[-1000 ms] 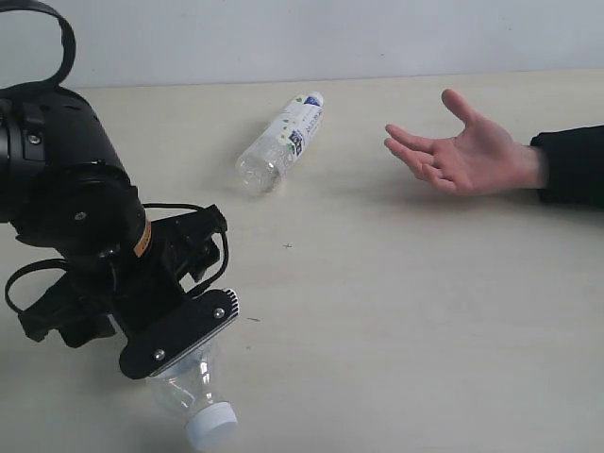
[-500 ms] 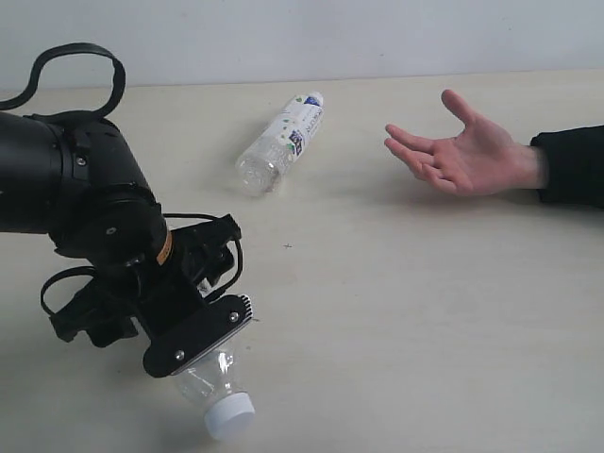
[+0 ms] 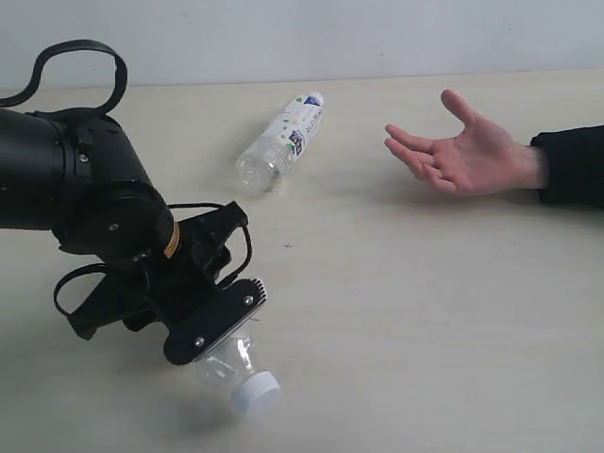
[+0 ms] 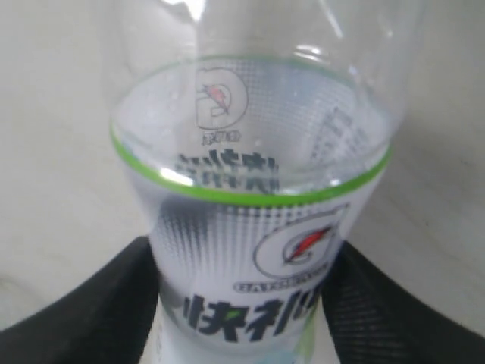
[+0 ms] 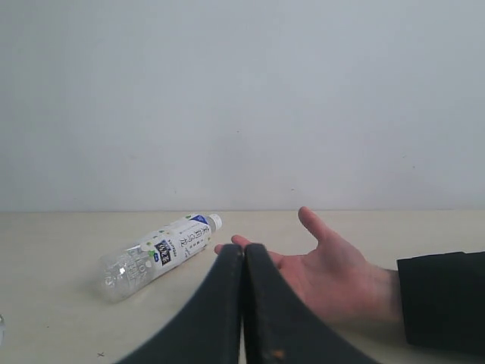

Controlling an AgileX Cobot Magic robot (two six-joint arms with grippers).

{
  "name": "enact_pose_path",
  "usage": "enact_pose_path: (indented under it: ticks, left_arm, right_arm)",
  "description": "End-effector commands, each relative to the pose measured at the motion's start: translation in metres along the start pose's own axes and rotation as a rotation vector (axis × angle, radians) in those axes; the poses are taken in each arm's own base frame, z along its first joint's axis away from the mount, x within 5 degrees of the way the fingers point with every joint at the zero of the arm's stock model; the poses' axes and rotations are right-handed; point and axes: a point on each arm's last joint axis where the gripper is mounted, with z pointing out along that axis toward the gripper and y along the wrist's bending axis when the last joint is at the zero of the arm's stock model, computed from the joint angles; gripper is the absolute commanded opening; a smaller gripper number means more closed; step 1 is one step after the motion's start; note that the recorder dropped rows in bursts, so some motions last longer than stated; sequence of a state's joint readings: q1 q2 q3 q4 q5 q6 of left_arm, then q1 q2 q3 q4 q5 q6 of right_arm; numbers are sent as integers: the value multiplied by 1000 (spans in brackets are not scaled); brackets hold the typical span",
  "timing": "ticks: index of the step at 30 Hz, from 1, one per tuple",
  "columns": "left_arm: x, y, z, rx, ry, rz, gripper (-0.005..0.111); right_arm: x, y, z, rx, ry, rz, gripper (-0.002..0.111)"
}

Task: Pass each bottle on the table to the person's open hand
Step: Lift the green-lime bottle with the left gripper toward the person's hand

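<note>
My left gripper [image 3: 225,332] is shut on a clear bottle [image 3: 236,370] with a white cap, held tilted just above the table [image 3: 406,311] at the front left. In the left wrist view its white label with a green band [image 4: 250,227] fills the frame between the two black fingers [image 4: 83,303]. A second bottle [image 3: 280,140], slim with a white label, lies on its side at the back middle, and the right wrist view shows this bottle [image 5: 158,251] too. The person's open hand [image 3: 462,151] waits palm up at the right. My right gripper [image 5: 243,254] is shut and empty, with the hand [image 5: 337,277] just beyond it.
A black sleeve [image 3: 571,165] runs off the right edge behind the hand. A pale wall [image 3: 311,38] stands behind the table's far edge. The bulky black left arm [image 3: 85,198] covers the front left of the table.
The left gripper has carried its bottle to the right and a little upward in the exterior view. The lying bottle and the hand have stayed put.
</note>
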State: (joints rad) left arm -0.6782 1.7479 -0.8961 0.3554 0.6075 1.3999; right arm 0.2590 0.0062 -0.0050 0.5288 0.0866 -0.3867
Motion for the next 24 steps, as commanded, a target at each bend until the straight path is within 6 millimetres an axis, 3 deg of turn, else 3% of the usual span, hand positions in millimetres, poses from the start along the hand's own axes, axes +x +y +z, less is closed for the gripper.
enact_pose_path:
  ticks: [1,7,14,24]
  left_arm:
    - [5,8,-20,-76,-3,-220,0]
    - [5,10,-54,-193,-48,-599,0]
    - [-15,13,-89,-265,-154,-952,0]
    - [-41,43,-139,-277,-392,-1585,0]
  right_arm:
    - [1,-1,0,5,-5,-10,0]
    - [1,-1,0,5,-5,-10,0]
    - [1,-1,0,5,-5,-10,0]
    - [1,-1,0,5,-5,-10,0]
